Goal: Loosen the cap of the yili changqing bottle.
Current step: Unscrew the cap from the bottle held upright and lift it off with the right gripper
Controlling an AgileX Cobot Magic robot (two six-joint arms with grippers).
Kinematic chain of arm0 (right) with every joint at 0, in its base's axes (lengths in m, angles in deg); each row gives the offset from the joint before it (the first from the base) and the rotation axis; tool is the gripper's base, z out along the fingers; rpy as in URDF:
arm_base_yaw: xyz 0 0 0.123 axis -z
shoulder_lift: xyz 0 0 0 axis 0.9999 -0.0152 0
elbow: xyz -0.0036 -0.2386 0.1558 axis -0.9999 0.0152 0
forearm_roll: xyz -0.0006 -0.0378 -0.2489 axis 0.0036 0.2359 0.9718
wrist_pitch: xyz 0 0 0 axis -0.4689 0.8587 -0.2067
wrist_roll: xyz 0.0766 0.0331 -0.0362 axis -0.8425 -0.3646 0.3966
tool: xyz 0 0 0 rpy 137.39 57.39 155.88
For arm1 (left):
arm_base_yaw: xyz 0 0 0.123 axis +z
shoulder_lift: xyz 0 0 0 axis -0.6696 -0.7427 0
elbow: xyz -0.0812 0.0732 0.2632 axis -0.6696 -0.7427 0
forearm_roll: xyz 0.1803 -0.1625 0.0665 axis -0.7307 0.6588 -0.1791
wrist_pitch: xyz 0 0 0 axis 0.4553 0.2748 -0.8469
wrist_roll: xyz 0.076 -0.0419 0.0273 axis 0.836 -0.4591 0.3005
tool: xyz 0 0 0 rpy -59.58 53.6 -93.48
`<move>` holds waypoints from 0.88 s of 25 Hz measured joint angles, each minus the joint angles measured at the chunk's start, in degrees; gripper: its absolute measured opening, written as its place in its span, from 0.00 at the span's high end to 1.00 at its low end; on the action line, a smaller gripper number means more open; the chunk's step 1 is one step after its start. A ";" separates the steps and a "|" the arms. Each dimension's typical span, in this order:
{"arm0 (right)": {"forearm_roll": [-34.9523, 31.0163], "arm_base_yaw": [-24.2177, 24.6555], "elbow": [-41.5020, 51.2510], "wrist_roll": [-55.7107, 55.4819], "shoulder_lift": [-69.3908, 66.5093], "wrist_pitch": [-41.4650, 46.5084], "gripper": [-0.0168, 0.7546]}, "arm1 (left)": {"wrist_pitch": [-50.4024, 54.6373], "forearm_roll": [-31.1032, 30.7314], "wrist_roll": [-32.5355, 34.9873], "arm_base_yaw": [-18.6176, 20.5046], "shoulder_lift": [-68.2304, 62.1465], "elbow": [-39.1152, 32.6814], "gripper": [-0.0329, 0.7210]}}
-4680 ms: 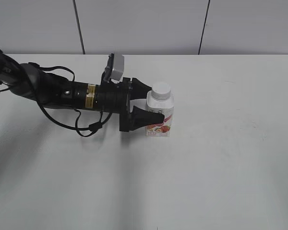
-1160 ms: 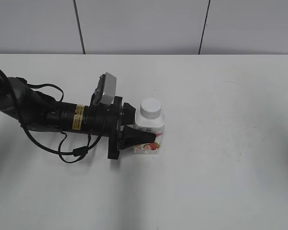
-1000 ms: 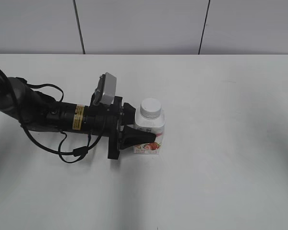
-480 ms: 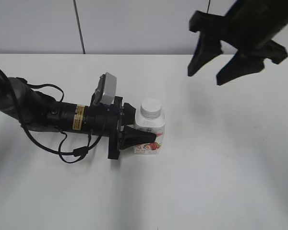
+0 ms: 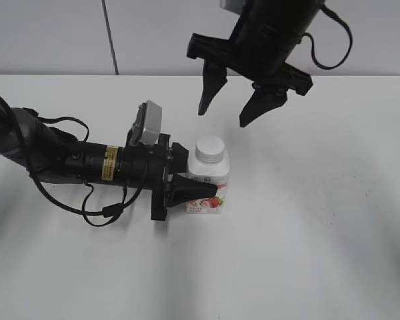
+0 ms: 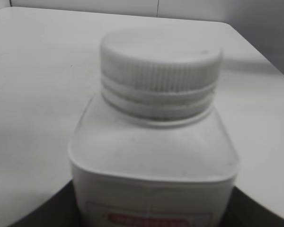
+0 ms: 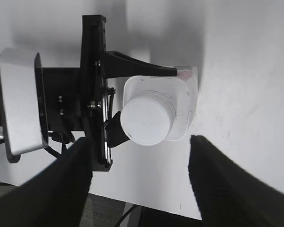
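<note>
My left pincer (image 5: pixel 199 175) clamps the bottle (image 5: pixel 208 189) upright on the table (image 5: pixel 320 233), near the middle, so it can't spin. My right pincer (image 5: pixel 229 110) hangs spread apart above the cap (image 5: pixel 209 148), ready to twist.

White table (image 5: pixel 307 233), seemingly grey panelled wall (image 5: pixel 187 33)

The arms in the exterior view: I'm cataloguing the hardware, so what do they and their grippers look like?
Both are matte black. The left arm is a thick tube with a yellow label band, looped black cables and a grey camera box. The right gripper has two long tapering fingers on a wide crossbar, with a black cable behind.
</note>
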 joint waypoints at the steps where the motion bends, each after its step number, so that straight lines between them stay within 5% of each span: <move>1: 0.05 -0.32 -0.77 -0.70 -1.18 0.54 0.32 | 0.05 0.19 0.00 0.00 0.00 0.00 0.48; 22: 0.58 -2.20 -2.77 -6.30 -8.92 1.67 0.27 | 0.27 0.72 0.00 0.00 0.00 0.00 0.48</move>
